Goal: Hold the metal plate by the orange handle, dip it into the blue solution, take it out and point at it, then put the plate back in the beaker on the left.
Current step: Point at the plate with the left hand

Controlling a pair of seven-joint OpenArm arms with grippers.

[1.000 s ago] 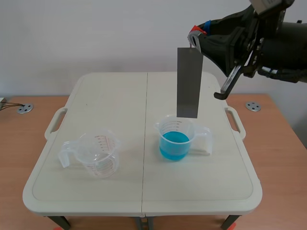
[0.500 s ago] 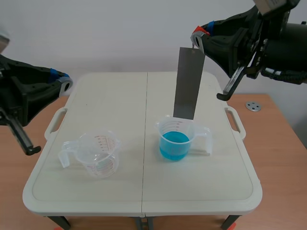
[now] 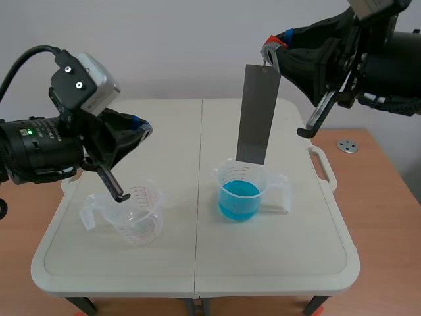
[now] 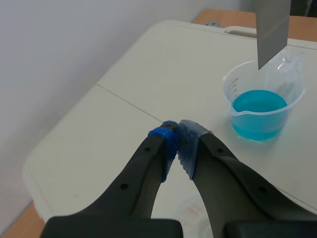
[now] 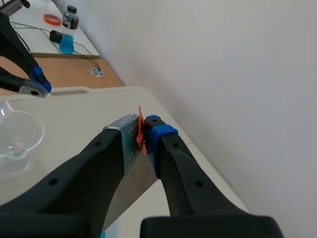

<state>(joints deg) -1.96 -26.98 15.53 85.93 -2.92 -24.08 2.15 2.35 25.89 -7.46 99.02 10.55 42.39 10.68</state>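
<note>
My right gripper [image 3: 271, 50] pinches the metal plate [image 3: 258, 113] by its orange handle [image 5: 140, 130]. It hangs upright just above the cup of blue solution [image 3: 240, 192] (clear of the liquid). My left gripper [image 3: 141, 127], fingers pressed together, hovers above the empty beaker [image 3: 135, 212].

Left arm [image 3: 39, 145] and right arm [image 3: 388, 52] raised, jaws closed

Bright, even light, seemingly overhead; faint soft shadow under the blue-filled beaker [image 3: 240, 196].

scene: front, high, whole table [image 3: 197, 263] | wrists: close, forward-down | scene/left share blue beaker [image 3: 241, 192]
</note>
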